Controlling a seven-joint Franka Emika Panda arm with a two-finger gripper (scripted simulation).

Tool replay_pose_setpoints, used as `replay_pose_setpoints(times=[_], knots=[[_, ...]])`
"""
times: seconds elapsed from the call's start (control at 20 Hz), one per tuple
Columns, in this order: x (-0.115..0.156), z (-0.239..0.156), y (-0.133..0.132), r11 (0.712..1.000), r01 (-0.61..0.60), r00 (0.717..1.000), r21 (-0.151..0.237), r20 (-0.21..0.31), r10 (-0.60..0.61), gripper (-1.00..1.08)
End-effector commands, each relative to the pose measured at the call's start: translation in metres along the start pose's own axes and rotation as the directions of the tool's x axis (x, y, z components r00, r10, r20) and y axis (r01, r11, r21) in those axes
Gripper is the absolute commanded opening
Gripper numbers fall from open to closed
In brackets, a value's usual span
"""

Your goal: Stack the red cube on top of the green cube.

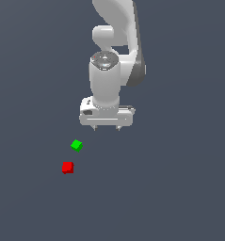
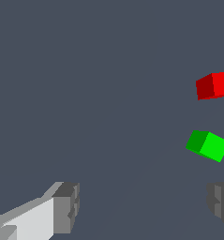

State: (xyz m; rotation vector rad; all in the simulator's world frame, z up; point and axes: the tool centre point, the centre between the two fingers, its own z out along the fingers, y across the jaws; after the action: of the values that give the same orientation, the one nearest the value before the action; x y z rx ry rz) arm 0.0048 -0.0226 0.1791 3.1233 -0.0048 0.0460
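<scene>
So the gripper [image 1: 106, 128] is hanging up over the dark floor [image 1: 180, 188] with nothing in it, and both cubes are sitting off toward the exterior view's left and nearer the camera from where it's pointing. The red cube [image 1: 68, 167] is the farther one of the two from the pincer; the green cube [image 1: 76, 145] is sitting between it and the fingers, close to the red but not touching it. Both are resting flat on the floor, each one turned a bit differently.

In the wrist view the fingertips [image 2: 66, 208] are standing wide apart, way wider than either cube, and they're not touching anything. Red [image 2: 215, 86] is getting clipped at the edge of that view, green [image 2: 208, 146] is just beside one finger's side.

My read: the arm is needing to slide past the green one to get over the red, then drop down. Being a cube, there's no long axis to worry about, just lining the jaws up with its flat faces.
</scene>
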Motion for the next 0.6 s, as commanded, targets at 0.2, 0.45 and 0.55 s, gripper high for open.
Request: replay_pose_setpoints(times=[0.2, 0.45, 0.55], knots=[[0.002, 0.003, 0.004, 1.000, 0.002, 1.000, 0.000, 0.001, -0.002, 1.00], [0.011, 0.013, 0.021, 1.000, 0.011, 1.000, 0.002, 0.003, -0.011, 1.00], [0.016, 0.019, 0.030, 1.000, 0.015, 1.000, 0.003, 0.004, -0.015, 1.00]])
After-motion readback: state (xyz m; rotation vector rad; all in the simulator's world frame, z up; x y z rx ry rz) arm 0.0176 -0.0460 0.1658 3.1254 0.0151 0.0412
